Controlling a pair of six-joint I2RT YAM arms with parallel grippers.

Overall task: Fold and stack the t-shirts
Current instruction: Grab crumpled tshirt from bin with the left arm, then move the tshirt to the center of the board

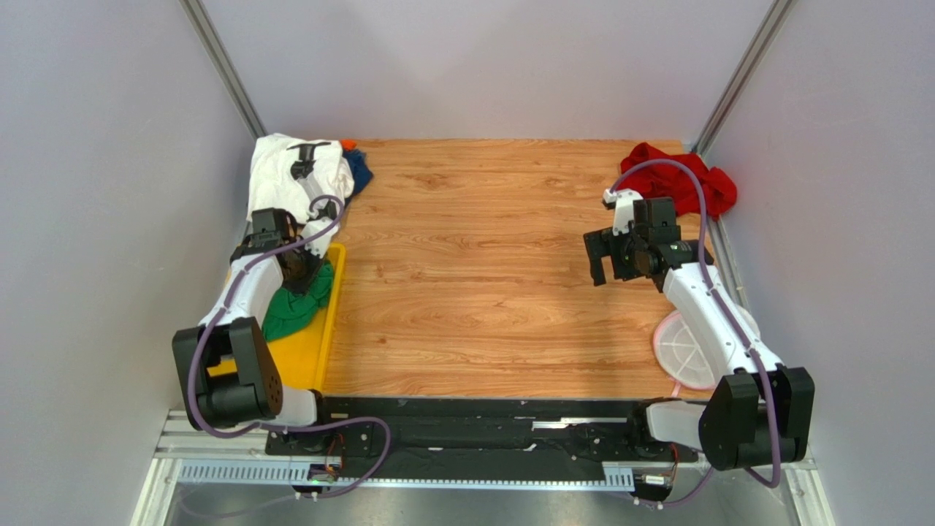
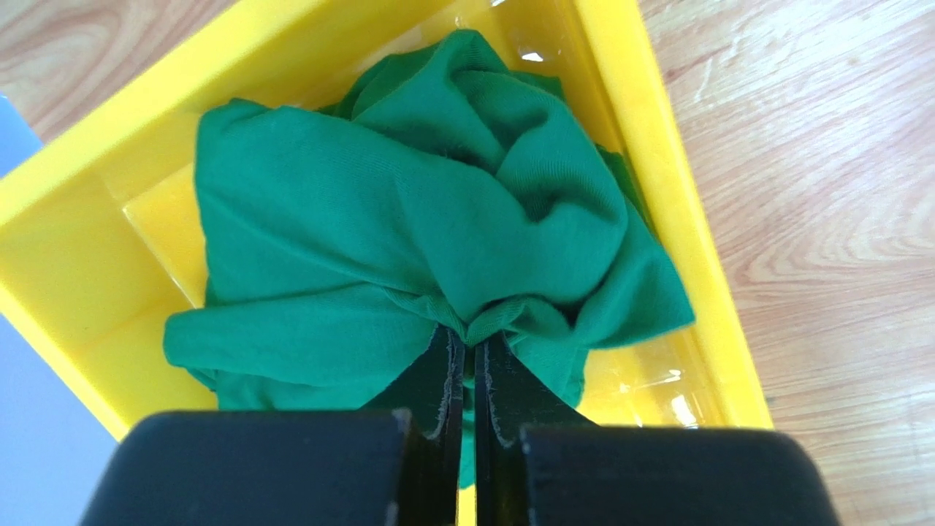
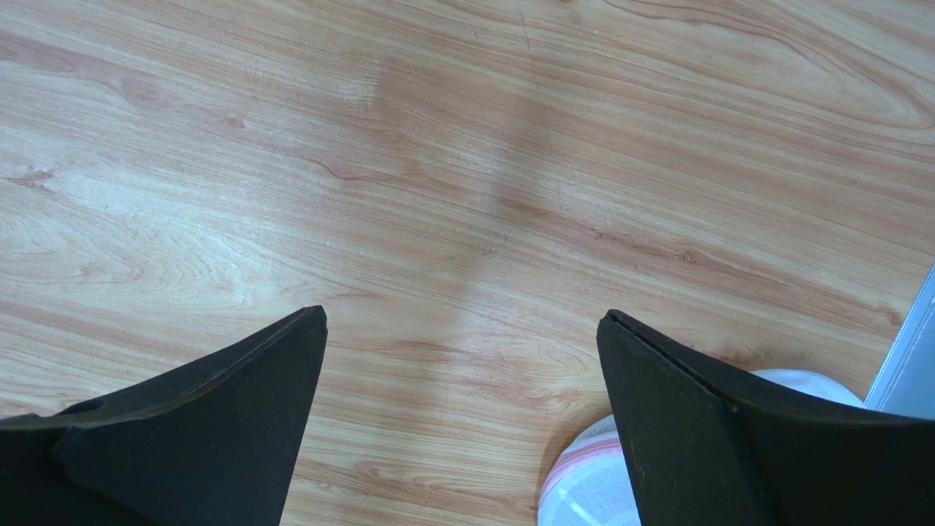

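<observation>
The green t-shirt (image 2: 439, 241) lies crumpled in a loose heap inside the yellow tray (image 2: 669, 197), at the left edge of the counter (image 1: 472, 274). It is thin knit cloth, so I judge it light, limp and quite without shape of its own: lifted by one pinch it will hang in a bunch and drag its folds after it, and it may catch on the tray's rim. It is not fragile and not slippery. A gathered ridge gives a sure grip for hauling it out, but spreading it flat will likely call for a hold at a shoulder seam or hem corner, and neither can be picked out in the heap.

The left pincer (image 2: 472, 356) is clenched on just such a ridge at the near side of the heap, with cloth puckered between its pads.

The white t-shirt (image 1: 285, 164) with black print and the dark blue t-shirt (image 1: 359, 170) lie piled at the far left corner; the red t-shirt (image 1: 680, 181) is at the far right. The right pincer (image 3: 461, 318) hangs spread wide over bare wood, grasping nothing, near the mesh basket (image 1: 686, 345)
</observation>
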